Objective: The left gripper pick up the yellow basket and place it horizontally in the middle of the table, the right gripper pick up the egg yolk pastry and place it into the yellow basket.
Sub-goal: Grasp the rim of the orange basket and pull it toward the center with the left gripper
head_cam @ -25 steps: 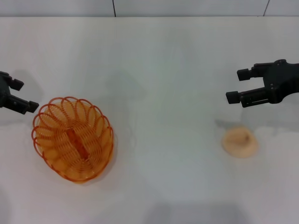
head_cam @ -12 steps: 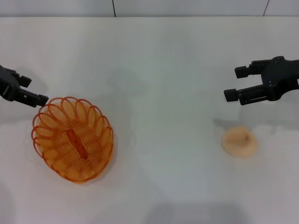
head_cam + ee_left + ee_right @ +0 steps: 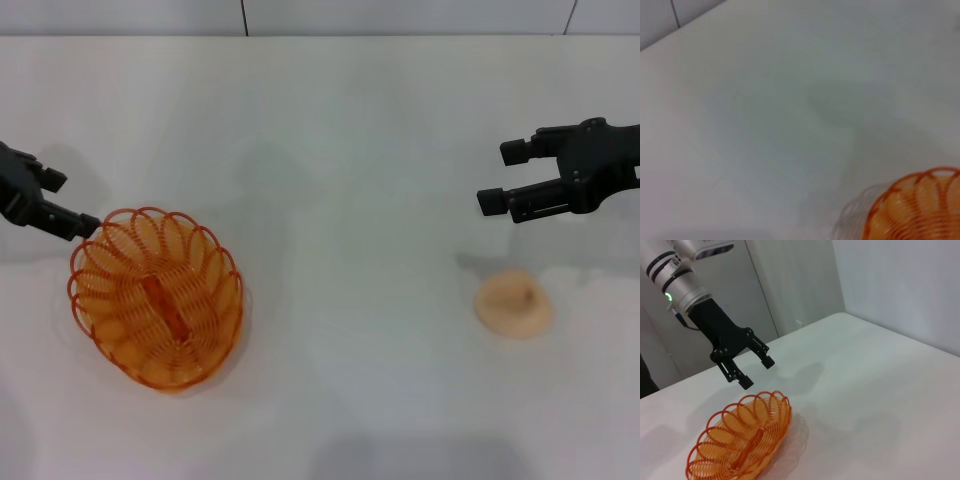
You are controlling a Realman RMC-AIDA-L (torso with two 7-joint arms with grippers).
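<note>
Step 1's in hand: the left gripper (image 3: 72,206), spread open and empty, is hung just beside the yellow basket (image 3: 156,298) near the table (image 3: 340,130)'s left edge, so next a drop onto the rim is needed, while the right gripper (image 3: 495,177) is parked open above the egg yolk pastry (image 3: 513,303).

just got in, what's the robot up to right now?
Nothing is held yet. The left gripper, open, hovers just above the far left rim of the yellow basket, which sits empty on the left of the table. The right gripper, also open, hangs above and behind the pastry on the right side.
</note>
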